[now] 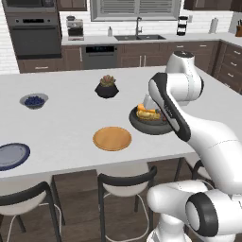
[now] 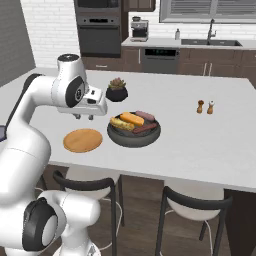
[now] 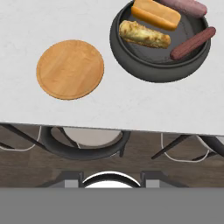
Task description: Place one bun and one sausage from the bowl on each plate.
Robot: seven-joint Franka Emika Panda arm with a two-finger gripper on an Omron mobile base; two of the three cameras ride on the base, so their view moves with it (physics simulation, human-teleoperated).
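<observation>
The white counter (image 2: 200,135) carries the dark bowl (image 2: 133,135) near its front edge, holding two buns (image 3: 155,13) and two sausages (image 3: 193,43), with the bare orange-tan plate (image 2: 83,140) just beside it on the robot's left and the dark blue plate (image 1: 12,156) well apart, farther left along the same edge. The gripper (image 2: 84,117) hangs above the counter between the orange-tan plate and the bowl, carrying nothing, though how far its jaws are parted cannot be told. Behind stand a black plant pot (image 2: 117,91), a small bowl of blueberries (image 1: 34,100) and two shakers (image 2: 205,107).
</observation>
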